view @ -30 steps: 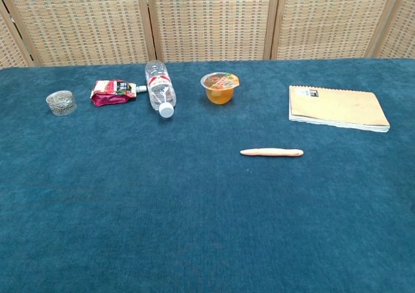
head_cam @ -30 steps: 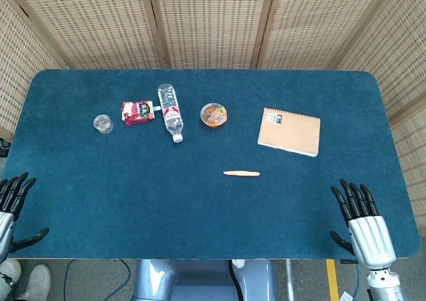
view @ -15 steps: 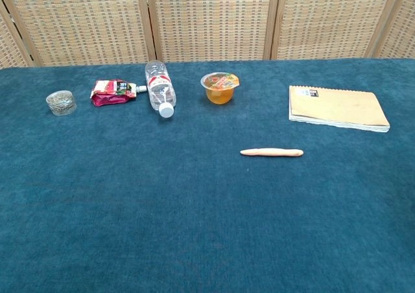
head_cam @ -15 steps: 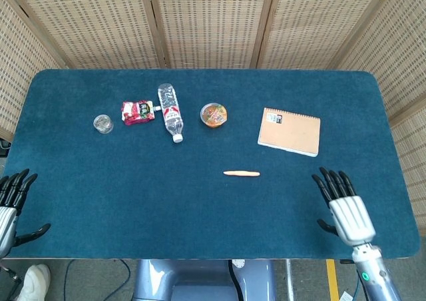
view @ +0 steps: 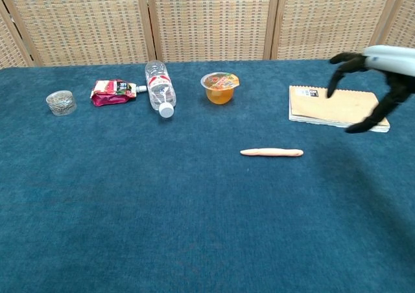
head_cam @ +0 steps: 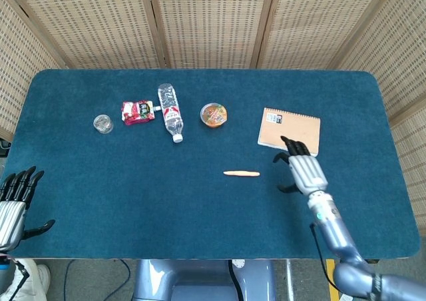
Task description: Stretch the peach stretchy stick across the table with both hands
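Note:
The peach stretchy stick (head_cam: 241,174) (view: 271,152) lies flat on the blue table, pointing left-right, right of centre. My right hand (head_cam: 300,168) (view: 373,79) hovers above the table a short way right of the stick, fingers spread and curved downward, holding nothing. Down at the table's near left corner, my left hand (head_cam: 13,204) is open with its fingers apart, far from the stick. It does not show in the chest view.
A tan spiral notebook (head_cam: 289,131) (view: 337,106) lies just behind my right hand. Further back sit a fruit jelly cup (head_cam: 213,114), a lying water bottle (head_cam: 170,111), a red snack pouch (head_cam: 136,112) and a small clear jar (head_cam: 102,123). A wicker screen backs the table.
My right hand has come down from the near right edge and swung forward and left, now close to the stick's right end and visible in the chest view. The left hand barely shifted.

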`<state>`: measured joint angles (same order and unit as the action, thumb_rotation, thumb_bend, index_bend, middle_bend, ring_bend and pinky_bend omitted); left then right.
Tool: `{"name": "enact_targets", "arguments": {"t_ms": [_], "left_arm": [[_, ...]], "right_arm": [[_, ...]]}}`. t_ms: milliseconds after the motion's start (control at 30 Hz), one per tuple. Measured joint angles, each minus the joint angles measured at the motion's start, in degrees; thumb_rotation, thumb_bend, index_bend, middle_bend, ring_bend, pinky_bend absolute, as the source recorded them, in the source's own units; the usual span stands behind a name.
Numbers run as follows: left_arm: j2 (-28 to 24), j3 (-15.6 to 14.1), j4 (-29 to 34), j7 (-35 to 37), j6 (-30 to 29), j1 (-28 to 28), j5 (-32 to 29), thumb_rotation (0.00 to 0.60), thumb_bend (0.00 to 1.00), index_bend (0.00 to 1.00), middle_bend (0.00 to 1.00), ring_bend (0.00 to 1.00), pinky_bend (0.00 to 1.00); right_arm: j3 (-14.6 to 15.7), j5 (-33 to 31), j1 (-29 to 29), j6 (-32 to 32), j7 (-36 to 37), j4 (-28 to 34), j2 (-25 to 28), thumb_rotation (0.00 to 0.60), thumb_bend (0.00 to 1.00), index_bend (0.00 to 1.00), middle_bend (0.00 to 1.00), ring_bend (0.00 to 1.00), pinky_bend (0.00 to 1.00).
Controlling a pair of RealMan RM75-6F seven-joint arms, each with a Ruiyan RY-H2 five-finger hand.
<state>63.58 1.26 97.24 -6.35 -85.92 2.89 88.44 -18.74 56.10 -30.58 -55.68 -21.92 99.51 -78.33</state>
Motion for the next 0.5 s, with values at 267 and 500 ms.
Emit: {"name": "enact_targets", "arguments": {"t_ms": [267, 500], "left_arm": [[0.4, 0.6, -0.2, -1.1, 1.6, 0.8, -1.9, 0.600, 0.00, 0.00, 0.00, 0.00, 0.00], [0.9, 0.9, -0.5, -1.8, 2.4, 1.2, -3.5, 0.600, 0.00, 0.00, 0.00, 0.00, 0.00]], "right_arm": [[-0.5, -12.4, -9.1, 1.5, -8.1, -8.3, -10.2, 0.600, 0.43, 0.43, 0.00, 0.00, 0.00], [0.3, -16.3, -13.2, 1.6, -10.8, -14.8, -16.1, 0.600, 0.44, 0.45, 0.00, 0.00, 0.00]]}}
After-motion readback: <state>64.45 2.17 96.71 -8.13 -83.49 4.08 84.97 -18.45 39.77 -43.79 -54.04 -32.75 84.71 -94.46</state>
